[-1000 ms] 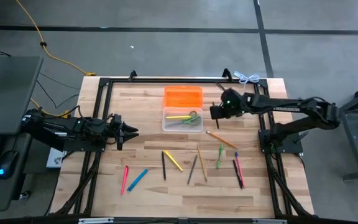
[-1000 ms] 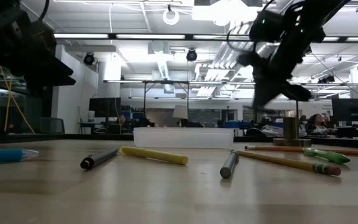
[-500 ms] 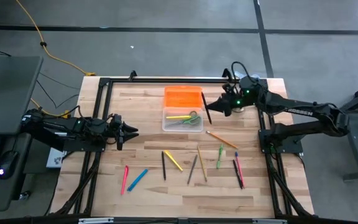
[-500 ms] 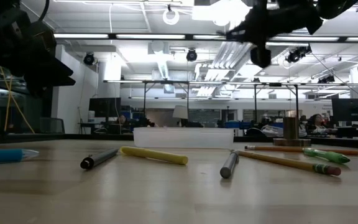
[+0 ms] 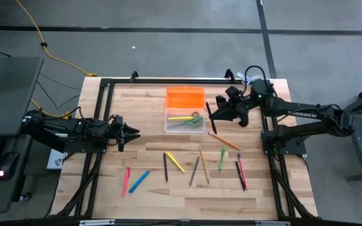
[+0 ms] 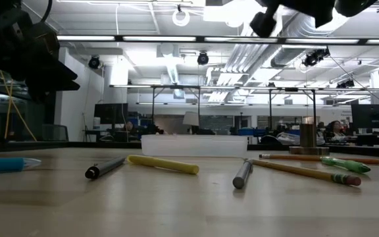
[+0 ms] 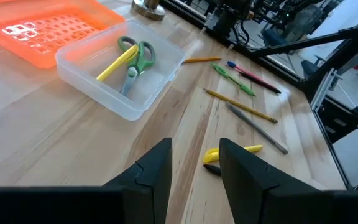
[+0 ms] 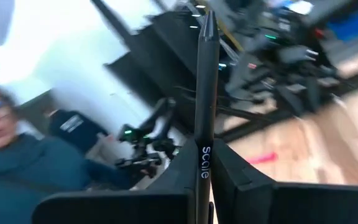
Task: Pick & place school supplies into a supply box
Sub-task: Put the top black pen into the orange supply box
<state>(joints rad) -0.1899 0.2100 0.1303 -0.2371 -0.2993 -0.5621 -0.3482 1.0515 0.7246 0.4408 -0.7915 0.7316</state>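
Above the table's far right, the right gripper (image 5: 219, 115) holds a black pen (image 5: 210, 113) clear of the wood, beside the box (image 5: 185, 121).

From above, the clear box sits just in front of the orange piece (image 5: 185, 98) and holds green scissors (image 5: 193, 119) and a yellow marker (image 5: 180, 118); other pens and pencils lie loose nearer the front edge, and the left gripper (image 5: 131, 132) waits low at the left side. At table height, a yellow marker (image 6: 163, 164), a grey pen (image 6: 242, 174) and a pencil (image 6: 304, 170) lie before the box (image 6: 194, 145), with an arm dark at the top. The left wrist camera shows its fingers (image 7: 154, 173) set apart around nothing, facing the box (image 7: 120, 76). The right wrist camera shows its fingers (image 8: 229, 174) pinched on the pen (image 8: 205, 93), a person blurred beyond.
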